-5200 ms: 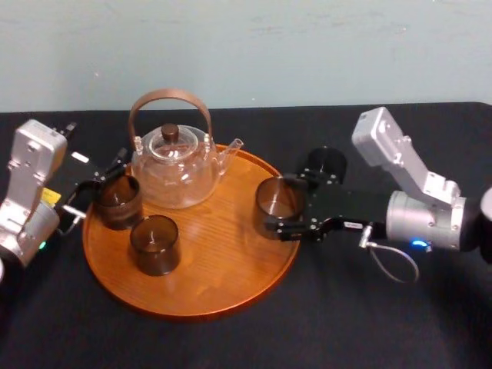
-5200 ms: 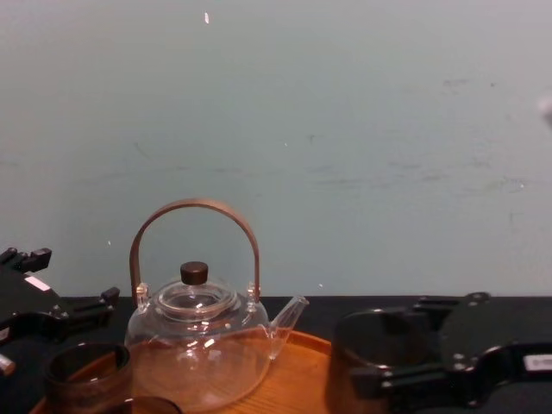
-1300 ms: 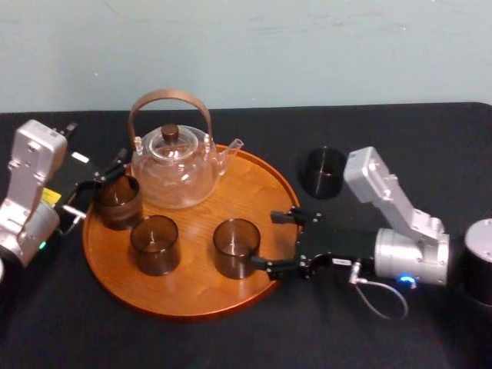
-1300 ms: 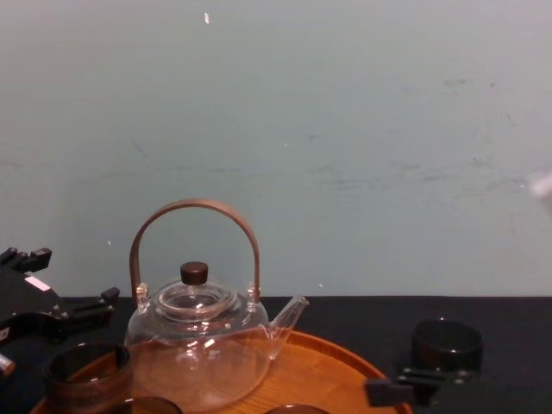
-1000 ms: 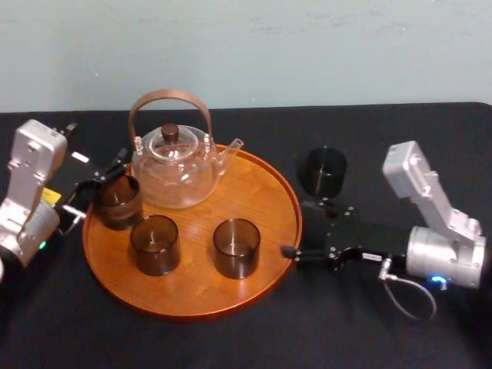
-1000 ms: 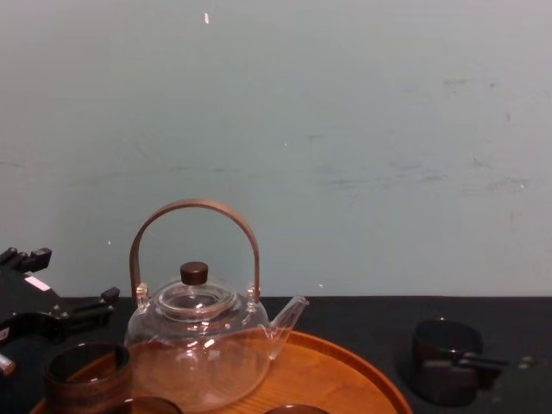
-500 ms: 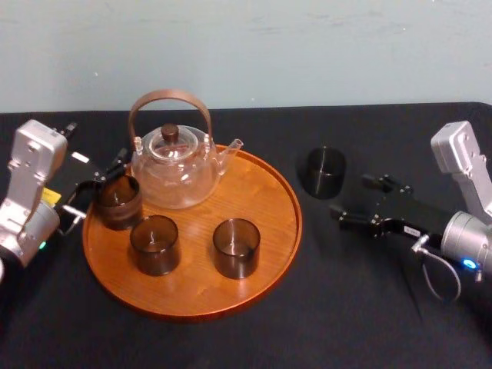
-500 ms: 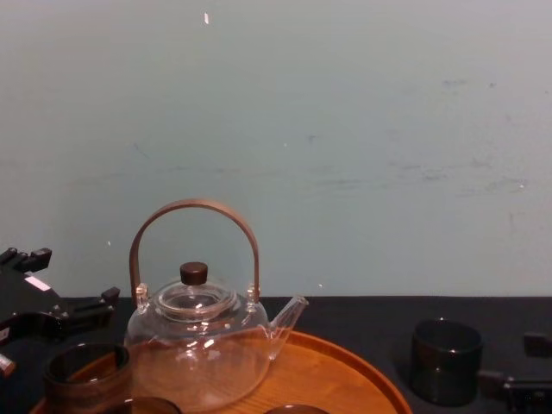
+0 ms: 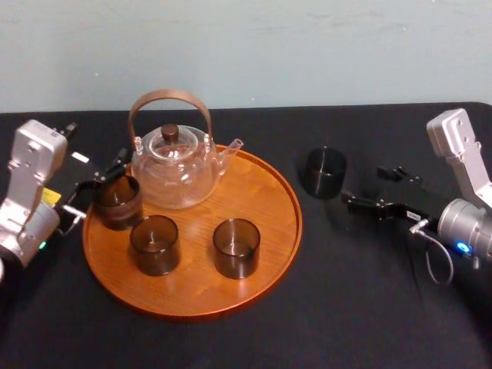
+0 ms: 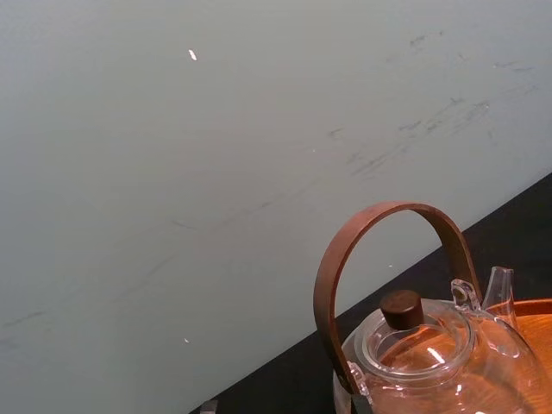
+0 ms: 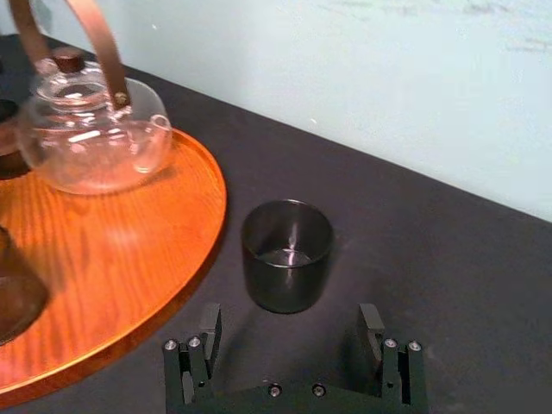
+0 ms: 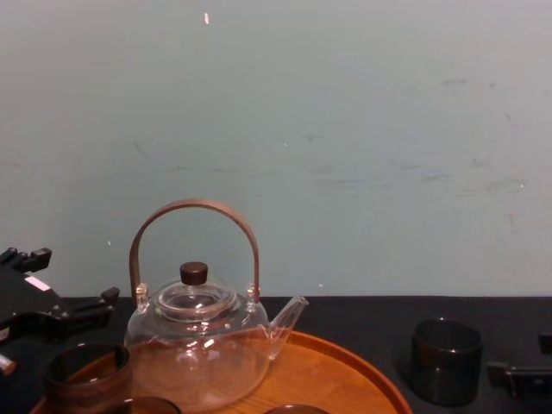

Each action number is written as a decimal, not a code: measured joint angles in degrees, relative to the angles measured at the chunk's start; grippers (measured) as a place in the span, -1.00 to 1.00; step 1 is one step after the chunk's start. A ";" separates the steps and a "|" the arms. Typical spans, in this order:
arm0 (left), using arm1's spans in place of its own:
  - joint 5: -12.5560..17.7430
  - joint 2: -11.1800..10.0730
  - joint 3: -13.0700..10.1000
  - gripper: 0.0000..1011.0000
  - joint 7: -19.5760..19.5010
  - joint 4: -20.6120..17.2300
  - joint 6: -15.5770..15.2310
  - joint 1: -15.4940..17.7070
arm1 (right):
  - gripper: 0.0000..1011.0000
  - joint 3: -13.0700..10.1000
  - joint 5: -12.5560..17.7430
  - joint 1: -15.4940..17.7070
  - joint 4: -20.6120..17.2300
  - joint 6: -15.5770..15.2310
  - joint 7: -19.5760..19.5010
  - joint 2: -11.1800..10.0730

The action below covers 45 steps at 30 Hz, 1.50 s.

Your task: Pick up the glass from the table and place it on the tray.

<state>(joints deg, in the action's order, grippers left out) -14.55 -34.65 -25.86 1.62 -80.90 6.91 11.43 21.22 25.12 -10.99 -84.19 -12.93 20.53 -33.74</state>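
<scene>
On the table (image 9: 369, 307) in the head view, the tray (image 9: 261, 192) carried one teapot (image 9: 171, 165) and three glasses: a left glass (image 9: 117, 202), a middle glass (image 9: 154, 244) and a right glass (image 9: 236, 247). A fourth, the dark glass (image 9: 323, 172), stood on the cloth just right of the tray, apart from its rim. The right gripper (image 9: 364, 187) hung to the right of it, jaws spread and empty, near but not touching. The left gripper (image 9: 92, 188) sat at the tray's left edge beside the left glass; whether it held anything could not be told. By my reading, three glasses were placed and one was left to grasp, lift, carry left and set down.

In the left wrist view there was one teapot (image 10: 435, 349), with a strip of the tray (image 10: 535, 304) beside it.

In the right wrist view the dark glass (image 11: 286, 254) stood upright on the table, just beyond the right gripper (image 11: 289, 321), whose jaws were set wider than the glass. The tray (image 11: 129, 259) lay beside the glass without touching it and bore the one teapot (image 11: 90, 129).

In the chest view I counted one teapot (image 12: 197, 345), one tray (image 12: 345, 379), the left glass (image 12: 86, 373) on it, and the dark glass (image 12: 445, 360) on the table to the right. The left gripper (image 12: 60, 310) sat at the far left.
</scene>
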 joint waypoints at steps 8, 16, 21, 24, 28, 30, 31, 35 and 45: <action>0.00 0.00 0.00 0.98 0.00 0.00 0.00 0.00 | 0.98 1.04 -2.31 -3.13 3.79 -1.78 0.38 2.42; 0.00 0.00 0.00 0.98 0.00 0.00 0.00 0.00 | 0.98 2.22 -4.38 -6.24 7.63 -2.02 1.79 4.82; 0.00 0.00 0.00 0.98 0.00 0.00 0.00 0.00 | 0.98 2.73 -5.59 -7.97 9.92 -1.94 2.54 6.23; 0.00 0.00 0.00 0.98 0.00 0.00 0.00 0.00 | 0.98 2.88 -6.16 -8.86 11.16 -1.85 2.95 7.00; 0.00 0.00 0.00 0.98 0.00 0.00 0.00 0.00 | 0.98 3.07 -7.15 -10.08 12.91 -1.71 3.39 8.17; 0.00 0.00 0.00 0.98 0.00 0.00 0.00 0.00 | 0.98 3.08 -7.45 -10.44 13.49 -1.63 3.44 8.55; 0.00 0.00 0.00 0.98 0.00 0.00 0.00 0.00 | 0.98 3.09 -7.61 -10.62 13.78 -1.60 3.44 8.78; 0.00 0.00 0.00 0.98 0.00 0.00 0.00 0.00 | 0.98 3.07 -8.50 -11.66 15.54 -1.49 3.39 9.93; 0.00 0.00 0.00 0.98 0.00 0.00 0.00 0.00 | 0.98 3.01 -10.07 -13.41 18.23 -1.15 3.65 11.72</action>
<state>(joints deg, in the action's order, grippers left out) -14.55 -34.65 -25.86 1.62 -80.90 6.91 11.43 24.23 15.05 -24.40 -65.96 -14.07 24.18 -22.02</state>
